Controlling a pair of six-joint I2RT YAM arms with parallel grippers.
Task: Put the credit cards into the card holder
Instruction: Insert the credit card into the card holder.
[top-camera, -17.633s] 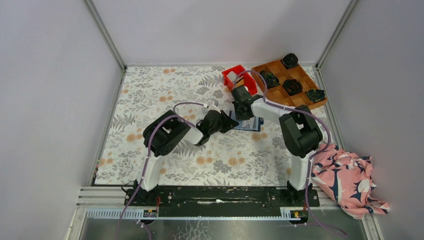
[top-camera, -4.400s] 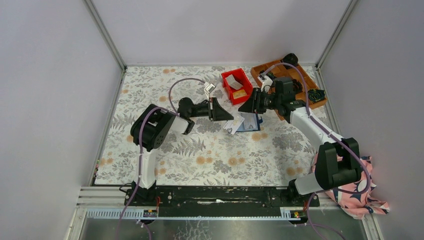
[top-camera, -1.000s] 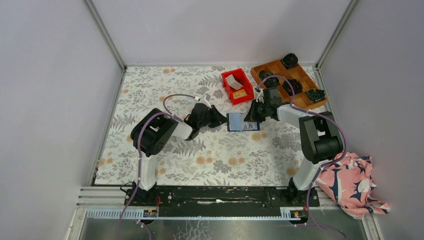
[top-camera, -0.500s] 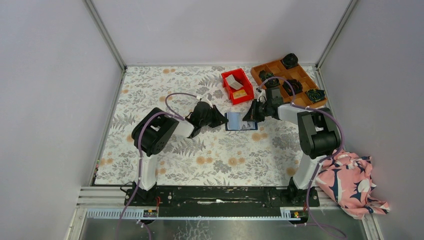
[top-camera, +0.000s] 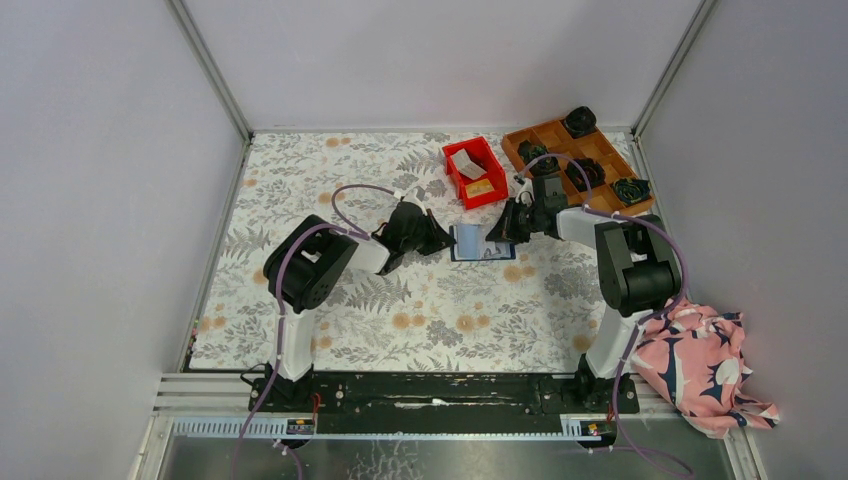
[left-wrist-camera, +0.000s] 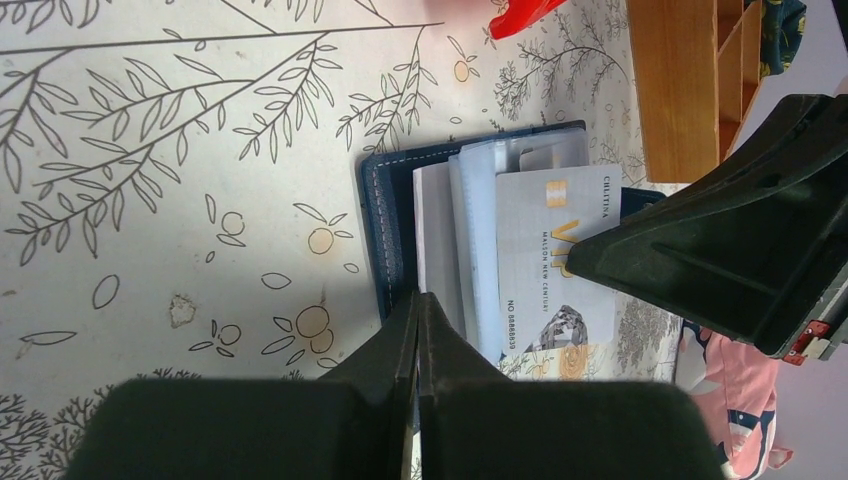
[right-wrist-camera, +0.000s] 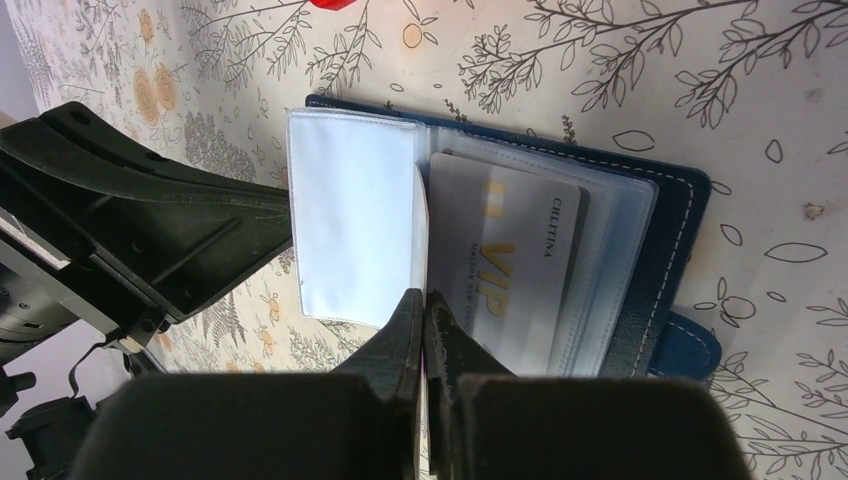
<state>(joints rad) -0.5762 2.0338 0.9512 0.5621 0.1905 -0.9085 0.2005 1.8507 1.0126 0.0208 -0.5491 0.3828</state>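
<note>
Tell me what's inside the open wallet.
In the wallet, a pale VIP card lies among clear sleeves, beside a white flap. The right claw covers the lower fold; whatever lies under the sleeves is hidden.

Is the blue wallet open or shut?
Open: the card holder lies spread flat, clear pockets showing, a pale VIP card in them.
</note>
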